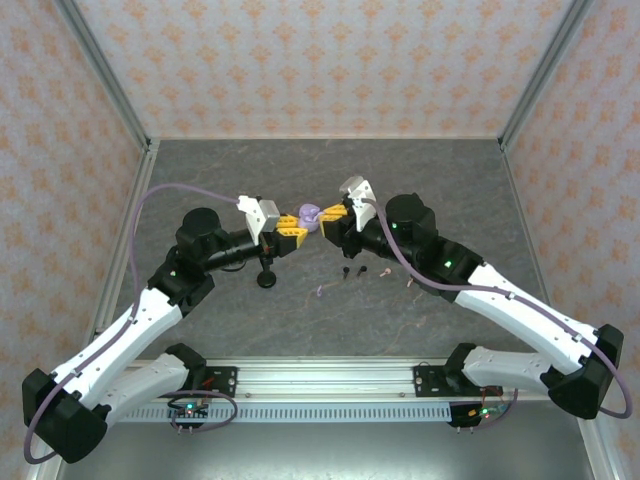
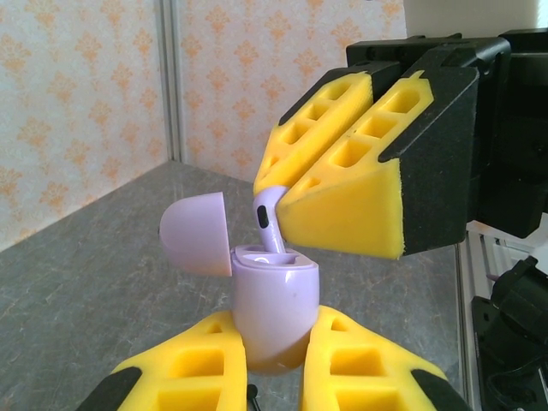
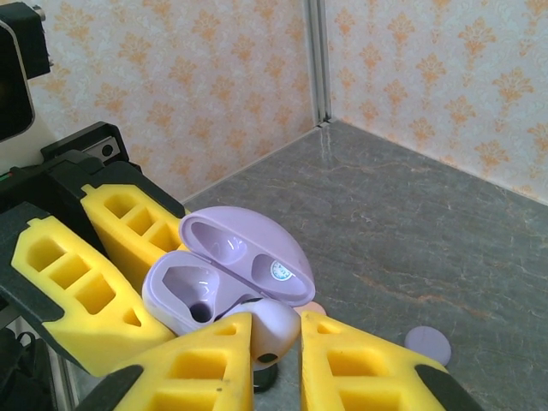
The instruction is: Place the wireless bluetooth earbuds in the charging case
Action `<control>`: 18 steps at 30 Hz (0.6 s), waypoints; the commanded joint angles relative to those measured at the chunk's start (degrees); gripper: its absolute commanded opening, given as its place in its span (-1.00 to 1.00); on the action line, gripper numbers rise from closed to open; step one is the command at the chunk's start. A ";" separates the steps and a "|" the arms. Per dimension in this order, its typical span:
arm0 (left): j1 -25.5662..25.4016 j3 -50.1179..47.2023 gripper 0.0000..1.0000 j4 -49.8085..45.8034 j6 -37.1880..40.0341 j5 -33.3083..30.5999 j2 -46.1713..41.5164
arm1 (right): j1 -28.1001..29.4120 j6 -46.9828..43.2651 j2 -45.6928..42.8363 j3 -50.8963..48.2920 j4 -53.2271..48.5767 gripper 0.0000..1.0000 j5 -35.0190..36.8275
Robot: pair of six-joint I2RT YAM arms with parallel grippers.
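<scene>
My left gripper (image 2: 276, 324) is shut on the base of a lilac charging case (image 2: 274, 295), held upright above the table with its lid (image 2: 197, 233) hinged open. My right gripper (image 3: 276, 330) is shut on a lilac earbud (image 3: 282, 315). The bud's stem (image 2: 269, 224) points down into one well of the case, and the other well (image 3: 199, 310) shows empty. In the top view both grippers meet at mid-table, left (image 1: 296, 224) and right (image 1: 328, 218), with the case (image 1: 310, 214) between them.
Loose earbuds lie on the grey table in front of the grippers: a black pair (image 1: 353, 270), pale pink ones (image 1: 385, 271) and a lilac one (image 1: 320, 291). A black round puck (image 1: 266, 278) stands near the left gripper. A lilac disc (image 3: 428, 345) lies on the table.
</scene>
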 commanded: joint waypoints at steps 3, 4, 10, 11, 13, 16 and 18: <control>-0.60 0.49 -1.00 7.16 -2.99 0.01 -0.13 | 0.34 -1.98 0.40 1.83 -3.66 -0.63 -4.43; -0.64 0.32 -1.00 8.22 -3.81 0.30 -0.03 | 0.33 -2.40 0.70 2.38 -4.43 -0.63 -5.48; -0.69 -0.49 -1.00 11.19 -6.65 1.30 -0.43 | -1.38 -3.01 1.22 5.05 -7.32 -0.62 -11.42; -0.70 -0.57 -1.00 11.32 -6.89 1.39 -0.57 | -1.80 -2.90 1.23 5.14 -7.35 -0.62 -12.39; -0.70 -0.77 -1.00 11.77 -7.48 1.68 -0.82 | -2.38 -2.48 1.36 5.47 -7.34 -0.60 -13.89; -0.70 -0.77 -1.00 11.88 -8.06 2.17 -0.92 | -2.99 -2.20 1.79 6.24 -7.73 -0.55 -15.60; -0.86 -0.83 -1.00 11.96 -8.26 2.28 -0.92 | -3.35 -1.91 2.16 6.89 -7.87 -0.53 -16.79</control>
